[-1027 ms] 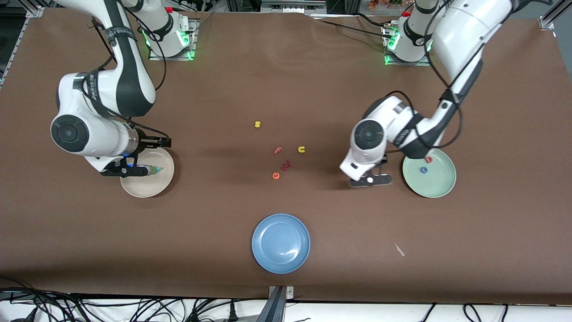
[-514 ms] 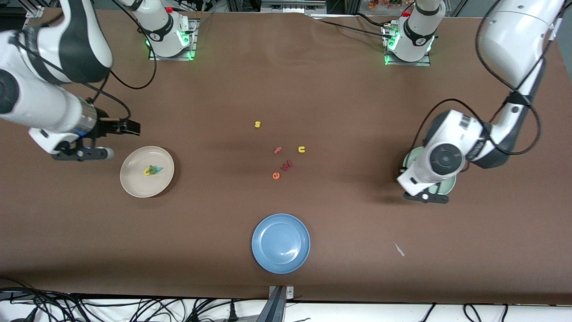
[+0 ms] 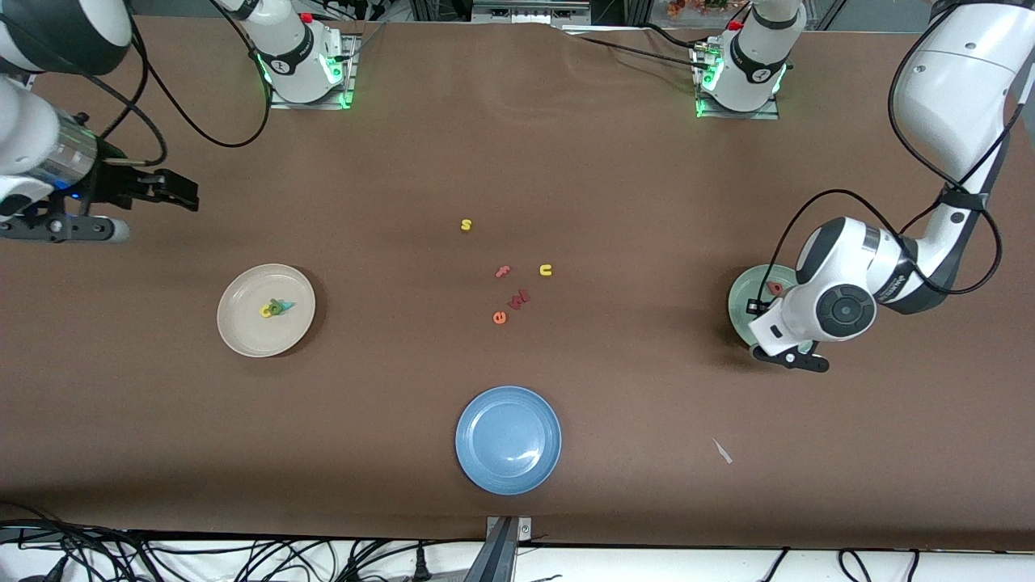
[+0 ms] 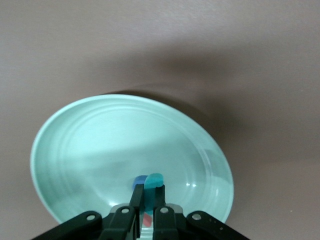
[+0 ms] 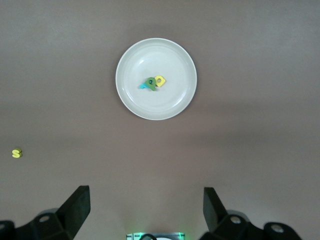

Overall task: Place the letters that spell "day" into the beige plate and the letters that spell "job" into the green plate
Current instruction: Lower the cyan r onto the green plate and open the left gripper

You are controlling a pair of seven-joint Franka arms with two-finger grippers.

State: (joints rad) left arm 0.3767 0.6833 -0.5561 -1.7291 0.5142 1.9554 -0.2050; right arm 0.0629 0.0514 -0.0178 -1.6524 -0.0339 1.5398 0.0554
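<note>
Light-blue j (image 4: 154,181) pinched upright in left gripper (image 4: 146,200), directly over green plate (image 3: 740,301) near table's left-arm end; drop straight down suffices. Salmon b (image 3: 775,287) already inside. Right gripper (image 5: 145,202) waits, jaws apart, above beige plate (image 5: 135,95).

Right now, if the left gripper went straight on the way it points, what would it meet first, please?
Probably the green plate: the left gripper, shut on the light-blue j, points down into it.

left gripper (image 4: 148,200) clamped, right gripper (image 5: 145,207) spread
</note>
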